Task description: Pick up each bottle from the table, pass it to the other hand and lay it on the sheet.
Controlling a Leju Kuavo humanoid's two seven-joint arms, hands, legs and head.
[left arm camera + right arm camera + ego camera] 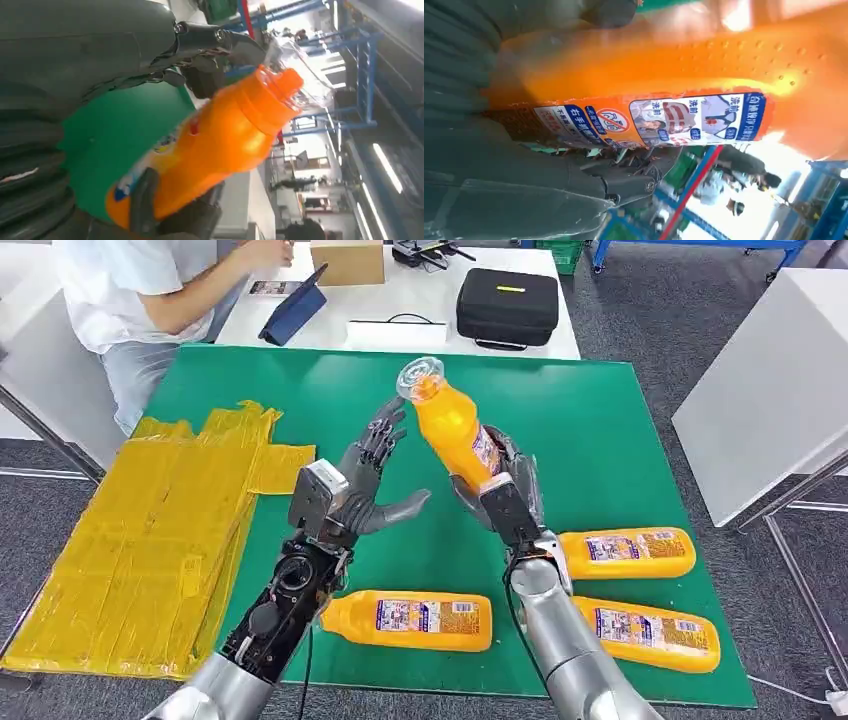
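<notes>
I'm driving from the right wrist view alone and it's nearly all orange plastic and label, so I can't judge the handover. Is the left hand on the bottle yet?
Observer: No. In the head view the left hand is open beside the raised bottle, fingers spread, not touching it.
Operator: How is the bottle held?
Observer: The right hand grips its lower part; the clear cap tilts up and toward the left hand.
Operator: How many are left on the table?
Observer: Three bottles lie on the green mat; the yellow sheet has none on it.
</notes>
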